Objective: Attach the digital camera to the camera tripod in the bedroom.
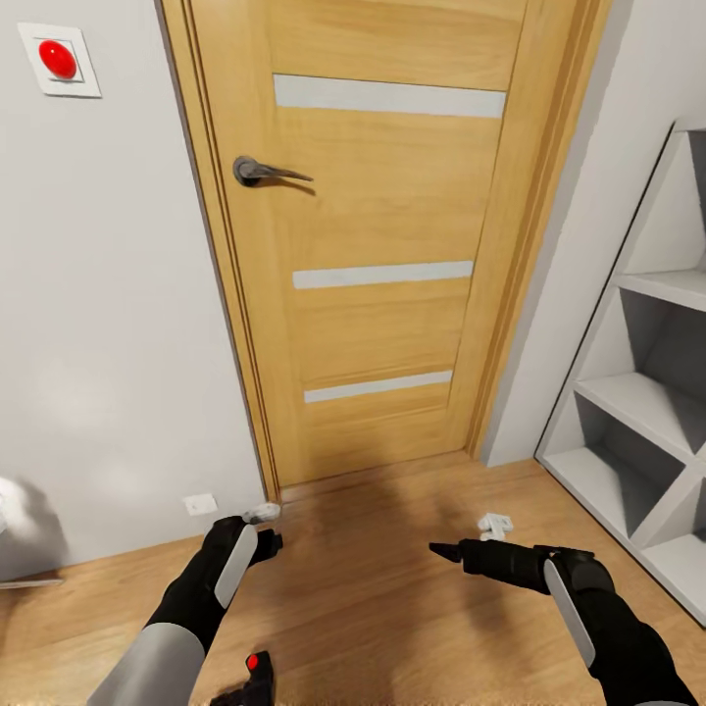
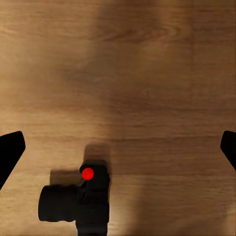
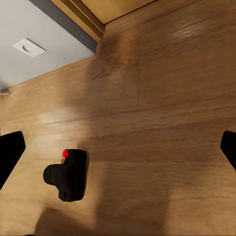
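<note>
The digital camera (image 1: pixel 250 681), small and black with a red button on top, lies on the light wood floor (image 1: pixel 392 608) at the bottom edge of the head view, between my two arms. In the left wrist view the camera (image 2: pixel 83 201) sits below my left gripper (image 2: pixel 118 152), which is open and holds nothing. My right gripper (image 3: pixel 118 152) is also open, and the camera (image 3: pixel 66 176) lies off to one side of it. In the head view my left gripper (image 1: pixel 270 529) and right gripper (image 1: pixel 461 547) hover above the floor in front of the door. The camera tripod is out of view.
A closed oak door (image 1: pixel 382 245) with a dark lever handle (image 1: pixel 257 172) stands straight ahead. A white cube shelf (image 1: pixel 647 412) lines the right wall. The grey wall at the left carries a red-buttoned plate (image 1: pixel 59 59) and a low socket (image 1: pixel 200 504).
</note>
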{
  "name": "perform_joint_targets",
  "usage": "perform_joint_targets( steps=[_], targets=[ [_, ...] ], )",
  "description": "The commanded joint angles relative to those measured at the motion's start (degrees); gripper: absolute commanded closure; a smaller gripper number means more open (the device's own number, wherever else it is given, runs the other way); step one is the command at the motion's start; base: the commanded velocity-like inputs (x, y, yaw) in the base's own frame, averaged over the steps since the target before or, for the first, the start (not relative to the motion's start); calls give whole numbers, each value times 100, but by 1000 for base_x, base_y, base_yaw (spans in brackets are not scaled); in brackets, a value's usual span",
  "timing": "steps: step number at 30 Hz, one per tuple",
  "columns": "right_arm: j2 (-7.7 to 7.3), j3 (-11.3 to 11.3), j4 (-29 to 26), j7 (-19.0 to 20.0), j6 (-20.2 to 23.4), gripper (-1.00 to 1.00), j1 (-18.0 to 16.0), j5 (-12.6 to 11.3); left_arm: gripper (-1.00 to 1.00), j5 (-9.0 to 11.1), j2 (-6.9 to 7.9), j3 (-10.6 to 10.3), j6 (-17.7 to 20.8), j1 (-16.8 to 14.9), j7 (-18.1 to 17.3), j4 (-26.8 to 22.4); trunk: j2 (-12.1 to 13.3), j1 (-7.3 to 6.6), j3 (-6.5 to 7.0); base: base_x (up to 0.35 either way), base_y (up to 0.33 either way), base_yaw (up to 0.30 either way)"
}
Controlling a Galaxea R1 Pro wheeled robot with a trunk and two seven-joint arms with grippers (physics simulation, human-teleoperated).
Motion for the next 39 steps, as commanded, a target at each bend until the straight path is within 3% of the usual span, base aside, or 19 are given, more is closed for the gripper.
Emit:
perform_joint_targets(
  steps=[1, 17, 30, 39],
  targets=[
    [-5, -5, -2, 14, 41, -100, -3, -36, -100, 62, -3, 8, 13, -2, 47, -7, -4, 1, -28, 0, 0, 0],
    [-37, -8, -13, 72, 57, -100, -3, -36, -100, 56, -4, 18, 20, -3, 48, -7, -26, 42, -383, 0, 0, 0],
    [-59, -5, -39, 73, 441, -100, -3, -36, -100, 50, 1, 27, 30, -2, 69, -17, -43, 76, -671, 0, 0, 0],
    [-53, -5, -13, 73, 454, -100, -3, -33, -100, 50, -3, 27, 30, -2, 71, -16, -55, 99, -870, 0, 0, 0]
  ],
)
